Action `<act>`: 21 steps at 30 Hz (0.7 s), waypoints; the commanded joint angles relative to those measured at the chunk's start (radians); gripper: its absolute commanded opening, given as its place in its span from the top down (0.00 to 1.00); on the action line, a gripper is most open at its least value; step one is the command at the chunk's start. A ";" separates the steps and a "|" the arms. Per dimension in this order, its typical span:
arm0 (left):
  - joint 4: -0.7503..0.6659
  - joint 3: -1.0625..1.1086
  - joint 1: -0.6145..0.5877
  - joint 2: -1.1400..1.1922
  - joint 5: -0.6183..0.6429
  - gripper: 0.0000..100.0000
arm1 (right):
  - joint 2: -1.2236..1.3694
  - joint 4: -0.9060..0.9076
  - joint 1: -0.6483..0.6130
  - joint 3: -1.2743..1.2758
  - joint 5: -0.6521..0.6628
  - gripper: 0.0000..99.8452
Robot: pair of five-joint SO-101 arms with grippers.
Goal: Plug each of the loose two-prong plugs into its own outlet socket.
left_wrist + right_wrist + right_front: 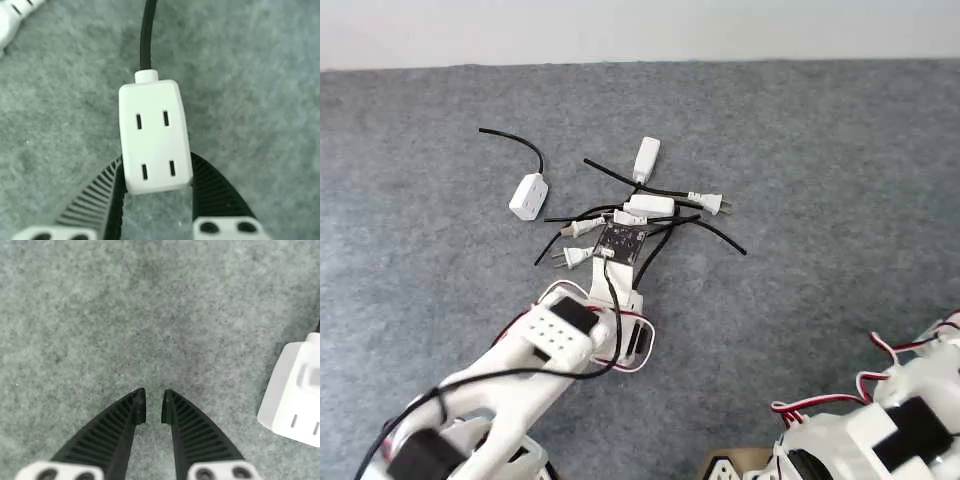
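Now, the grey felt worktop spreads wide, and the left arm stretches over it into a tangle of black cords. The left gripper has its fingers pinching a white socket block, four slots facing the wrist camera. The right gripper hovers over bare felt, fingers nearly pressed together and gripping nothing, with another socket block just beside it. Loose two-prong plugs lie scattered among the cords.
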 commanded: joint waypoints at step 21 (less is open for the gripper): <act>0.259 0.424 -0.160 -1.413 -0.118 0.99 | -0.004 0.005 -0.036 -0.011 0.008 0.94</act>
